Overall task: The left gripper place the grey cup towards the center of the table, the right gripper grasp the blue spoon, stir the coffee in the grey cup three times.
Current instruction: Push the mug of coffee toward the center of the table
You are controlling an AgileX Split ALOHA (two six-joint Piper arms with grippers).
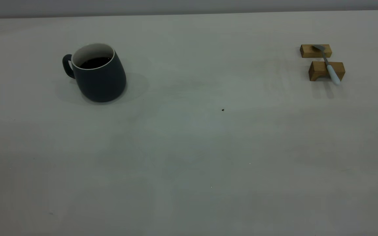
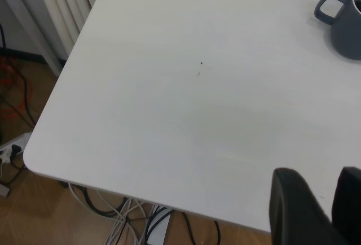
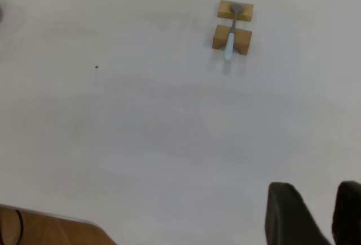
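Dark coffee (image 1: pixel 94 62) fills the grey cup (image 1: pixel 98 74) to well below the white rim, and that is the first risk: the cup stands upright on the left part of the table (image 1: pixel 189 147), far from the centre, so it has to be carried or slid a long way, and a jerky move or a tilted grip could slop the liquid over the edge. Its loop handle points away from the table's middle, toward the left edge, so a grip on the handle would have to come from the outer side.

Over on the right, the blue spoon (image 1: pixel 328 64) lies bridged across two wooden blocks (image 1: pixel 326 70), bowl on the farther block, pale handle overhanging the nearer one. Its long axis runs roughly from the far edge toward the near edge, slanting slightly right, handle end nearest the camera. A pinch too close to the overhanging tip could lever the bowl up or knock the spoon off its rests; a low approach could shove a block.

Neither arm shows in the exterior view. The left gripper (image 2: pixel 318 208) hangs above the table's corner, well apart from the cup; the right gripper (image 3: pixel 313 214) hangs well short of the spoon. Each shows a gap between two dark fingers, so both seem parted and empty, though only the tips are visible.
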